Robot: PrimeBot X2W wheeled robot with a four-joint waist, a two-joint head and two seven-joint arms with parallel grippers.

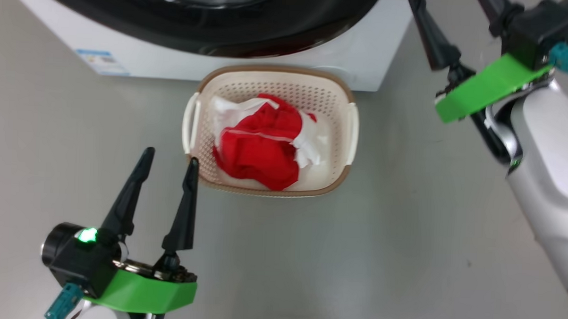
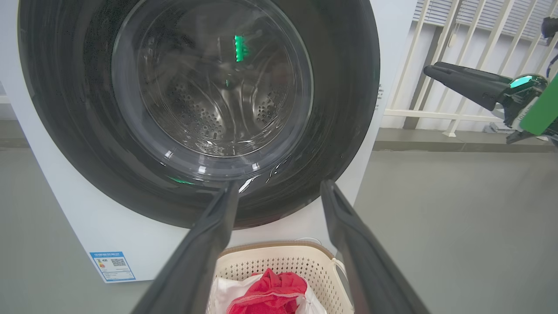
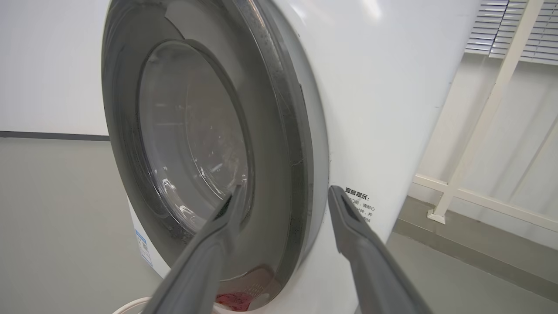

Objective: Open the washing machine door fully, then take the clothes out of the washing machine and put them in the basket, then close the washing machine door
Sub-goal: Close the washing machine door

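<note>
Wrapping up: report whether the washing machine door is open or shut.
Shut. The washing machine door sits flush against the washing machine, no gap showing.

Red-and-white clothes (image 1: 256, 154); cream perforated basket (image 1: 267, 85), brown rim; glossy black door (image 2: 65, 131)

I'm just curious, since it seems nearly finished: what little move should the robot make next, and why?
Probably draw the right arm back from the washing machine. The door looks shut flush, the red and white clothes lie in the basket, and the right fingers stand open near the door, gripping nothing.
</note>
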